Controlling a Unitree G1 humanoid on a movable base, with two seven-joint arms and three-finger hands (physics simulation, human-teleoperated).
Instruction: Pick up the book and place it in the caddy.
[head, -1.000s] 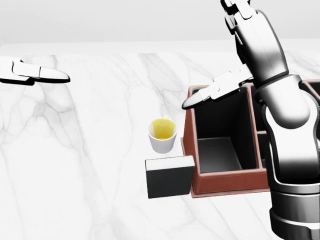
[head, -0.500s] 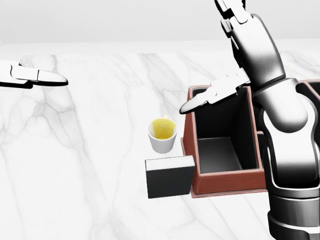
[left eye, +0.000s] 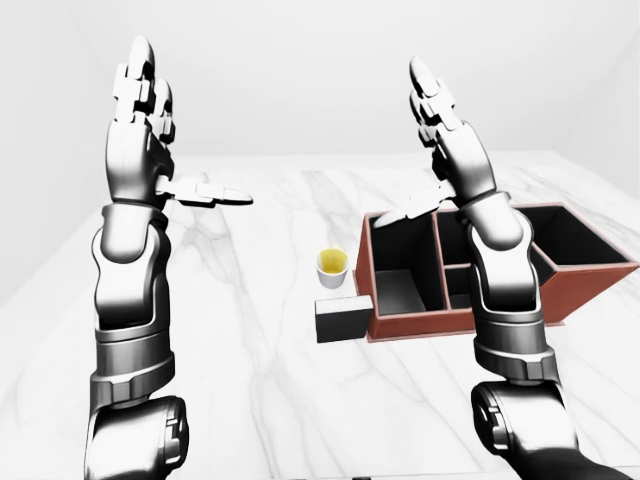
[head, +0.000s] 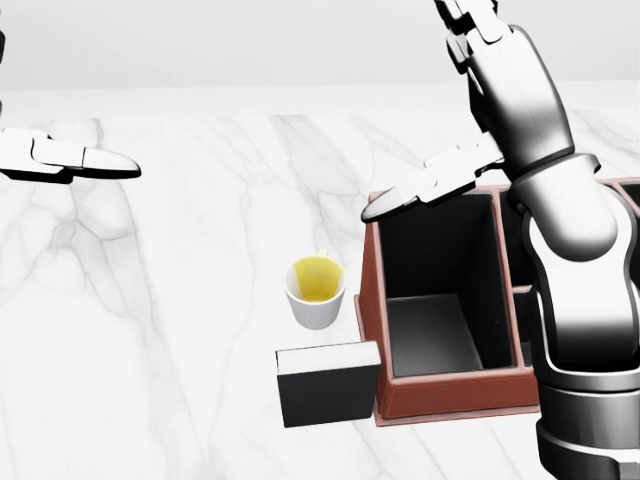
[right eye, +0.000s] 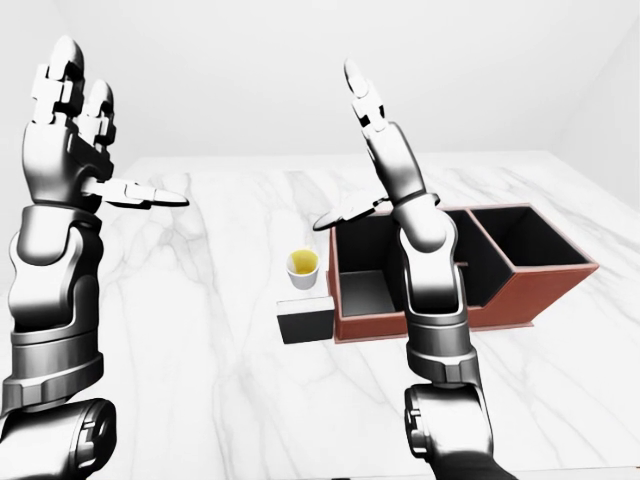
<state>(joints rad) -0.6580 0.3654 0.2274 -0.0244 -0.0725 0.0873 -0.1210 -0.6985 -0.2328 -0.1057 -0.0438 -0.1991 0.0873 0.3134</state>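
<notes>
Plainly nothing is grasped yet: the book (head: 328, 384) lies on the bench (head: 150, 330) touching the caddy (head: 445, 385) beside the cup (head: 316, 293), both hands' fingers (left eye: 140, 85) spread empty overhead, so the right hand (left eye: 440, 130) must descend.

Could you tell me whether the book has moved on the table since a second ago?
No. The book stays against the caddy corner below the cup; all shift together, so the camera moved.
</notes>
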